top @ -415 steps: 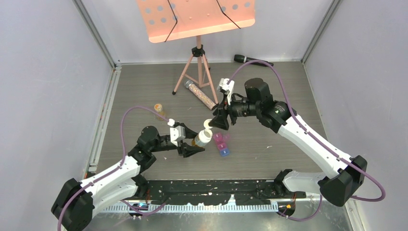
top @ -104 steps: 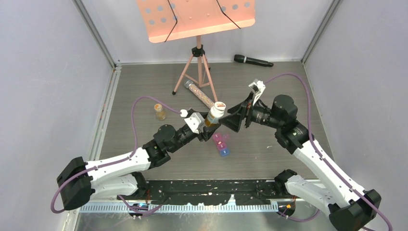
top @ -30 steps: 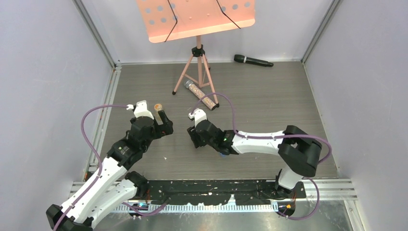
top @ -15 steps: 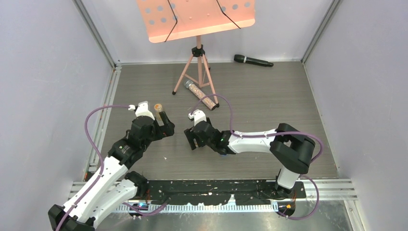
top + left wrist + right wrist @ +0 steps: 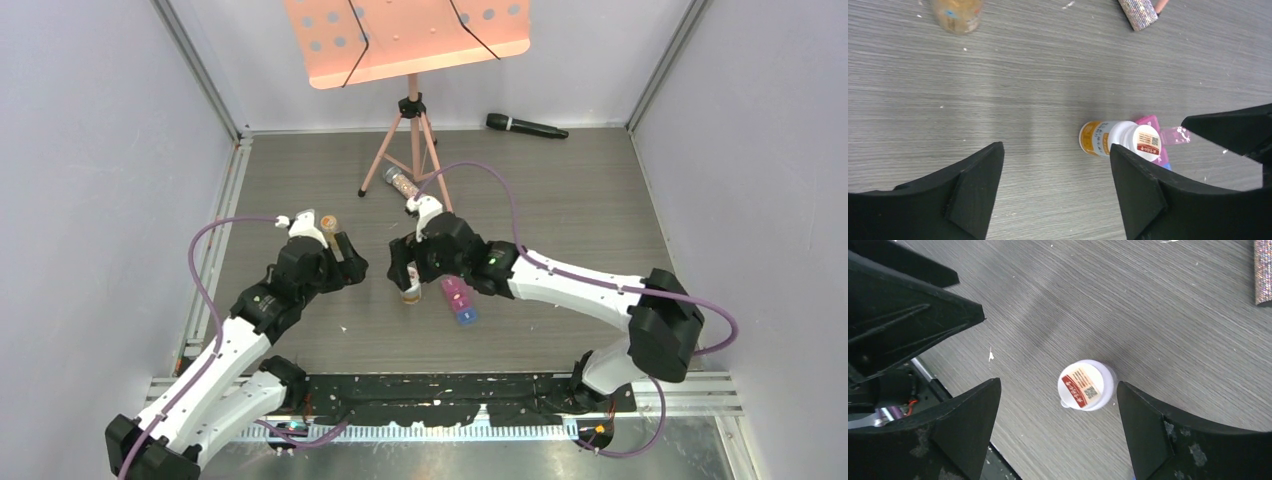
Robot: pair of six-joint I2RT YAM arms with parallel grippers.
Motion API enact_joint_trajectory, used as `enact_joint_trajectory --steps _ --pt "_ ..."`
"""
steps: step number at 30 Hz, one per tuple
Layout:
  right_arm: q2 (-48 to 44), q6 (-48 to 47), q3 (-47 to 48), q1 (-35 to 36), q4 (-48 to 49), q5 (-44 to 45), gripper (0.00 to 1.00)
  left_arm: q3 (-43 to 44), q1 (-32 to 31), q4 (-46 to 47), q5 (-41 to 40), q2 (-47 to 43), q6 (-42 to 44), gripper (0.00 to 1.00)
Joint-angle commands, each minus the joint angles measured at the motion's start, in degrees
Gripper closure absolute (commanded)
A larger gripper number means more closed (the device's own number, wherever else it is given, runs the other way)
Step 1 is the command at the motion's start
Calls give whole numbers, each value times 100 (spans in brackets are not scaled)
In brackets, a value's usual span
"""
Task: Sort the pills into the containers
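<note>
A white-capped pill bottle (image 5: pixel 411 293) (image 5: pixel 1118 140) (image 5: pixel 1086 385) stands upright just left of the containers (image 5: pixel 460 300), a pink, purple and blue strip whose pink end (image 5: pixel 1151 122) peeks out behind the bottle. No loose pills show. My right gripper (image 5: pixel 405 272) (image 5: pixel 1058 387) hovers open above the bottle, whose cap sits nearer its right finger, untouched. My left gripper (image 5: pixel 352 258) (image 5: pixel 1055 150) is open and empty, left of the bottle and pointing toward it.
A small amber vial (image 5: pixel 328 226) (image 5: pixel 957 12) stands beside the left wrist. A clear tube of speckled beads (image 5: pixel 418 200) (image 5: pixel 1138 7) lies by the pink music stand's tripod (image 5: pixel 412 150). A black microphone (image 5: pixel 525 126) lies at the back wall.
My right gripper has opened wider and come down above the pill bottle, which now stands beside the containers. My left gripper has moved left and opened wider.
</note>
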Motion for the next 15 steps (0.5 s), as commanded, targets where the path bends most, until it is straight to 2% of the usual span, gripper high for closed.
enact_joint_trajectory --steps 1,2,4,6,13,15 --pt "-480 392 -56 -394 -245 -778 13 189 41 517 686 221 -320 26" --pt "-558 455 -104 -457 -240 -889 16 176 41 612 840 308 -381 29" --pt "-593 666 -142 -716 -237 -1102 34 145 41 797 1180 470 -522 37" --pt "-553 790 -148 -876 -229 -1365 45 74 41 1034 1543 613 -645 43" --pt "-334 1353 -285 -1161 -141 -2028 53 -185 41 1675 2149 972 -1148 44" --pt "-286 1504 -397 -1224 -3 -2128 55 -261 41 1865 2223 1031 -1240 47"
